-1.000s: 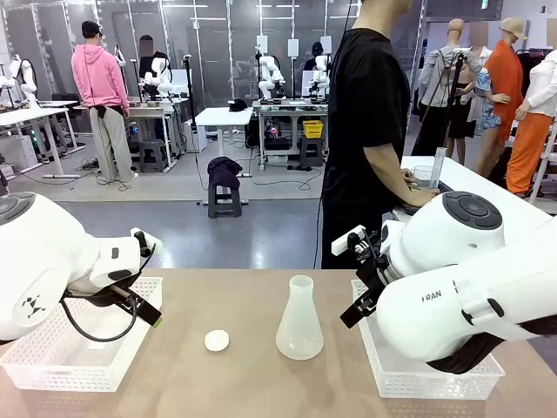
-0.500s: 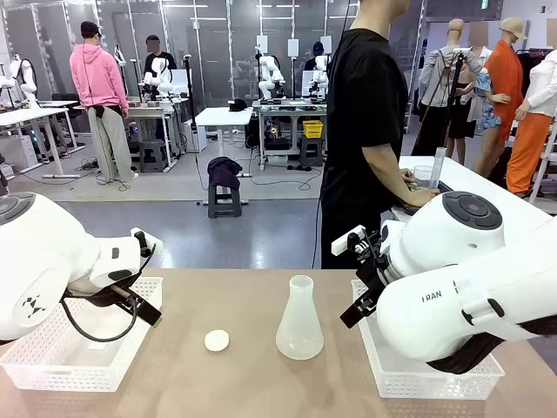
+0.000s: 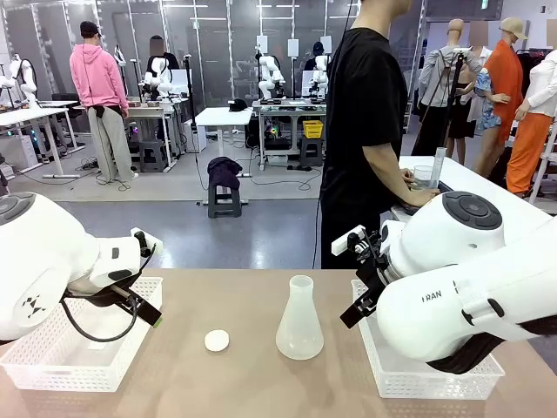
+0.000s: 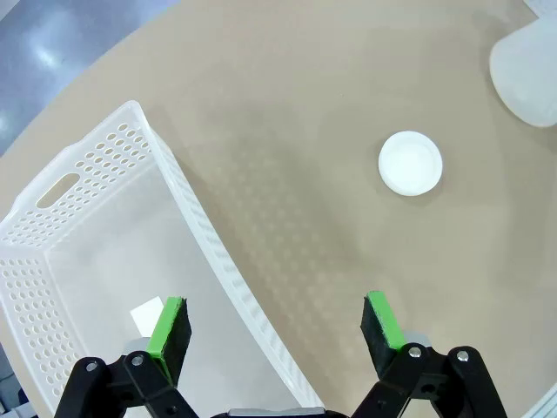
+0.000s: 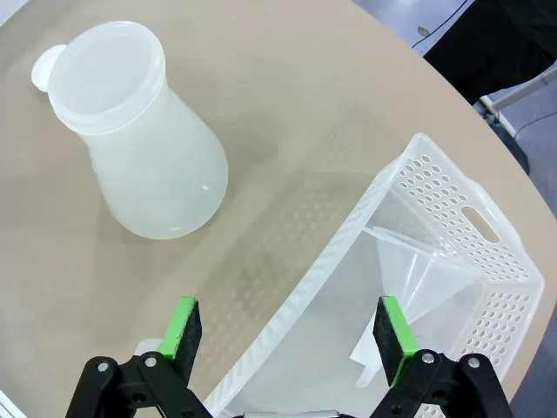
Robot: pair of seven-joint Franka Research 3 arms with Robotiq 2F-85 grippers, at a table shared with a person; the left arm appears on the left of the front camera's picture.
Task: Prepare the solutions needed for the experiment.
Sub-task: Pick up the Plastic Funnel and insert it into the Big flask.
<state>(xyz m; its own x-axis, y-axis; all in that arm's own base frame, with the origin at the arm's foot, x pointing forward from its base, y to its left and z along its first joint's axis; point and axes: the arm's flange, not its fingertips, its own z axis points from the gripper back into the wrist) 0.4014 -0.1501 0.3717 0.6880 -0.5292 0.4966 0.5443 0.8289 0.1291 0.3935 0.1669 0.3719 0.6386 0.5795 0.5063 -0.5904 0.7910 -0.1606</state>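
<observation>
Nothing has moved: your left gripper (image 4: 274, 324) and right gripper (image 5: 291, 329) flank the flask (image 3: 299, 326), jaws apart, empty; whether solution lies inside it you cannot tell, so preparation looks barely begun.

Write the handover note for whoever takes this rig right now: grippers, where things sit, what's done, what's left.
Left gripper: jaws open, empty, over the wall of the left basket.
Right gripper: jaws open, empty, over the edge of the right basket, which holds a clear funnel.
Conical flask: upright, uncapped, mid-table; its contents cannot be told through the frosted wall. White cap lies on the table beside it.
Person: at a side table, hand by a beaker and measuring cylinder.
Done: nothing gripped yet.
Left: probably funnel into flask, then pouring.
</observation>
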